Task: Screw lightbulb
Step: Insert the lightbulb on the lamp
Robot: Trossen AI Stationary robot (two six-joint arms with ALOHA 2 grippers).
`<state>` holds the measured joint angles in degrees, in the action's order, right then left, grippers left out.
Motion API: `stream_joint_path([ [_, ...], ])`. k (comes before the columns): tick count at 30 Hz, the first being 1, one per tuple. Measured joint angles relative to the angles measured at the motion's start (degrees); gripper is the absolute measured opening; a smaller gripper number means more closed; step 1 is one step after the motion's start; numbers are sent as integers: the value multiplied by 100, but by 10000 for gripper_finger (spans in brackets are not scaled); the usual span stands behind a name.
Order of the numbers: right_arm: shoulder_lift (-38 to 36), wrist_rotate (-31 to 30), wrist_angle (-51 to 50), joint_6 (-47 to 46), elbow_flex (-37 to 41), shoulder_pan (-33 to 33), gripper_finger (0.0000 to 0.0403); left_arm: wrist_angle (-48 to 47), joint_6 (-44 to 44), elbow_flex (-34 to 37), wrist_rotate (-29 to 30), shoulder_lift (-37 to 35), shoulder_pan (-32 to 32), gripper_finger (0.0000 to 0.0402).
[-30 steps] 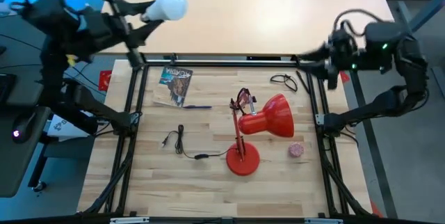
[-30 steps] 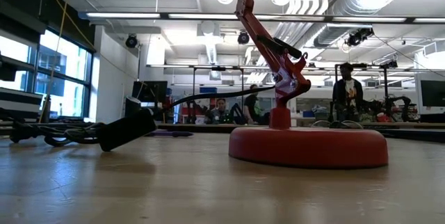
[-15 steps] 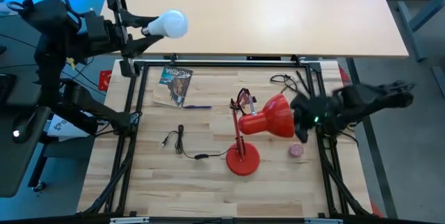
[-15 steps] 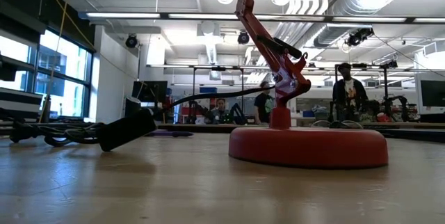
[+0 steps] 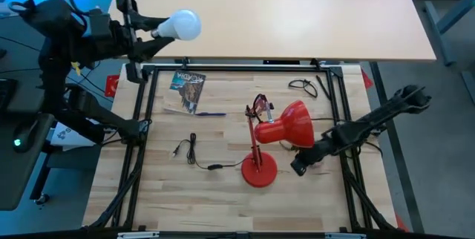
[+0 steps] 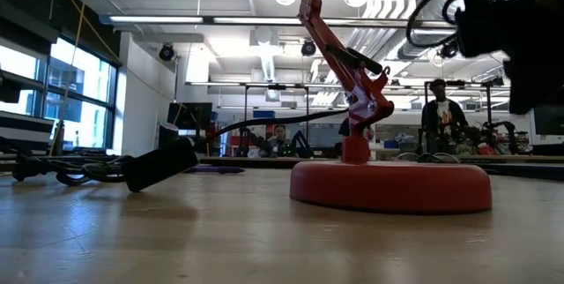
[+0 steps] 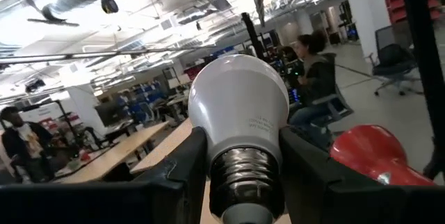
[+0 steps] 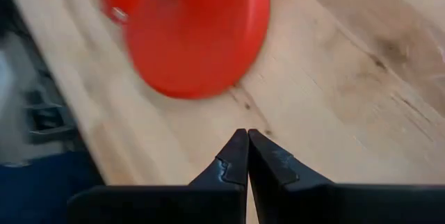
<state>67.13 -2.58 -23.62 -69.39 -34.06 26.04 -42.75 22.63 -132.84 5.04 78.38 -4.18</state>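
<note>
The white lightbulb (image 5: pixel 182 25) is held high beyond the table's far left corner by my left gripper (image 5: pixel 152 31), which is shut on it. The bulb's round end points away from the gripper (image 7: pixel 240 106). The red lamp stands on its round base (image 5: pixel 259 171) in the middle of the table, with its shade (image 5: pixel 289 125) toward the right. My right gripper (image 5: pixel 298 166) is shut and slants down just right of the lamp base (image 8: pixel 201 36). It is over bare wood with nothing between its fingers (image 8: pixel 247 147). My left gripper pinches the bulb by the lower part of its white body, one finger (image 7: pixel 184 175) on each side of it. The fingers run along the bulb's axis from behind. The bulb sticks out past the fingertips, roughly level and lifted clear of everything.
A booklet (image 5: pixel 188 89) lies at the far left of the table, a black cable with a plug (image 5: pixel 194 154) left of the lamp base, and dark wire loops (image 5: pixel 303 84) at the far right. In the low view, people stand in the room behind (image 6: pixel 439 112).
My right arm has swung down from high at the table's far right corner to the tabletop beside the lamp base, tipping to point downward; it now covers the small pink ball. My left gripper has rolled a little with the bulb, staying in place.
</note>
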Motion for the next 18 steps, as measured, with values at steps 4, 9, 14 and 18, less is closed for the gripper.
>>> stream_joint_path([
  [4, 717, 142, 461, 220, 0, 0, 0, 91, -8, 0, 409, 176, 65, 129],
  [9, 1398, 176, 1288, 542, -4, 0, 0, 235, -260, 7, 791, 346, 65, 129],
  [14, 2020, 117, 1497, 724, -11, 31, 0, 283, -339, 0, 1132, 362, 65, 129],
  [18, 2288, 100, 2055, 769, -21, 36, 0, 248, -403, 2, 1184, 372, 65, 129],
])
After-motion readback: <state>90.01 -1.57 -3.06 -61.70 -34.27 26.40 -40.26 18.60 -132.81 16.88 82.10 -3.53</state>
